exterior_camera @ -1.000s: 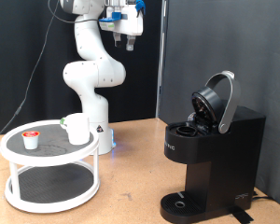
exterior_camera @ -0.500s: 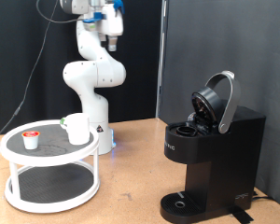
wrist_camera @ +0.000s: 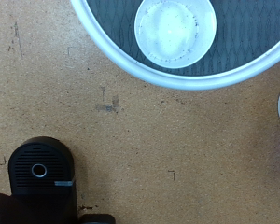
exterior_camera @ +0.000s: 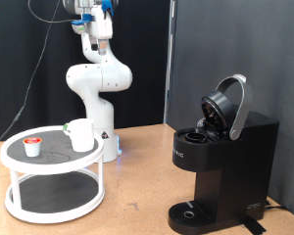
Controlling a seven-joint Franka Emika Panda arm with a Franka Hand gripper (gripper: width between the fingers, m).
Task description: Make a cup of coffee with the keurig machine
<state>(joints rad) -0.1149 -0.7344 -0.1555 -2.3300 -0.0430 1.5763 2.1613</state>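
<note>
Hanging high above the cup [exterior_camera: 80,134], the jaws [exterior_camera: 100,44] hold nothing; they are wide open.

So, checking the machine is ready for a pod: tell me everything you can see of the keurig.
The keurig is a black, boxy, plastic-looking brewer standing upright on the brown table, at the exterior view's right. Its rounded, silver-rimmed lid is hinged up, open. The front carries a small white logo, and a round drip base sits at the bottom. Nothing touches it; no cup stands under it. The wrist view shows its base from above.
</note>
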